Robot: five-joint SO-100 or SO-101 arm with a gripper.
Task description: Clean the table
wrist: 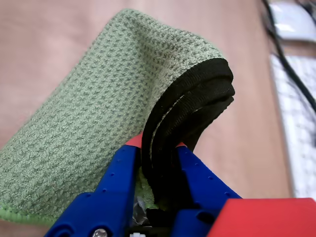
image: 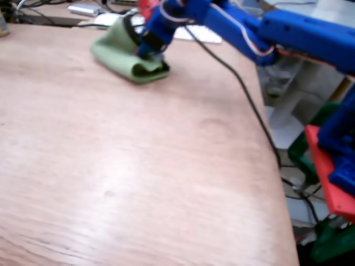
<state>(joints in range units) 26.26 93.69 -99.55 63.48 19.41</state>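
Note:
The table (image: 138, 166) is a large light-brown wooden top with a rounded right edge. A folded green waffle cloth (image: 125, 52) with black edging lies on it at the far middle. My blue gripper (image: 150, 54) reaches in from the right and is shut on the cloth's folded edge. In the wrist view the two blue fingers (wrist: 121, 170) pinch the black-edged layers of the cloth (wrist: 98, 108), which arches up over the table (wrist: 44, 39). The gripper (wrist: 158, 148) holds the fold between its red tips.
A black cable (image: 244, 94) runs across the table's right side and off the edge. A white keyboard (wrist: 296, 123) and other devices (image: 83, 8) lie along the far edge. The arm's base with red and green parts (image: 327, 183) stands off the right edge.

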